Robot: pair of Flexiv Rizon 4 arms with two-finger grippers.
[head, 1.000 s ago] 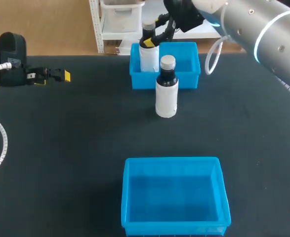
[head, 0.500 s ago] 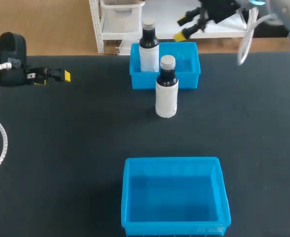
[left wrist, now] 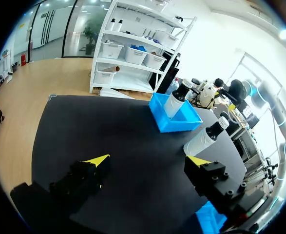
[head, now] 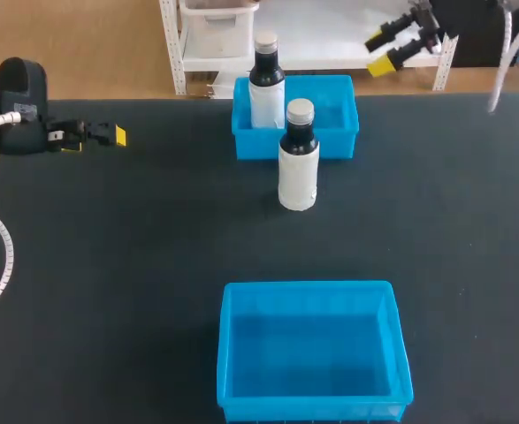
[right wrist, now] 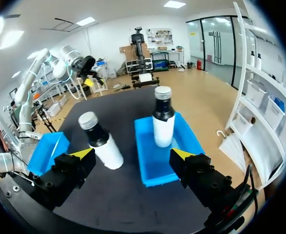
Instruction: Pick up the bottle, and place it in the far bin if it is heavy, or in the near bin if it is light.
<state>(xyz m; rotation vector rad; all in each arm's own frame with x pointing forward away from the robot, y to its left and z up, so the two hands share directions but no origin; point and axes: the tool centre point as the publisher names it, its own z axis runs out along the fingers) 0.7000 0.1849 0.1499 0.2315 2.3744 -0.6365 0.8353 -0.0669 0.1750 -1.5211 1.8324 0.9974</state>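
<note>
1. The bottle (head: 298,168) stands upright on the worktop (head: 135,265), its long axis vertical and its grey cap pointing up; it has a white body and a dark neck.
2. It is toward the worktop's far edge, about midway between the left and right edges, just in front of the far bin's (head: 339,146) near wall. Nothing grips it.
3. A second bottle (head: 265,84) of the same look stands upright in the left part of that blue far bin, cap up.
4. The near bin (head: 308,411), also blue and larger in the head view, sits at the worktop's near edge, well apart from the bottle, with nothing in it.
5. The right gripper (right wrist: 132,153) hangs beyond the far edge, off to the right of the far bin; its fingers are spread wide with nothing between them.
6. The left gripper (left wrist: 147,161) is by the far left corner, its fingers likewise apart and holding nothing, pointing across the worktop.
7. The worktop is a flat black surface.
</note>
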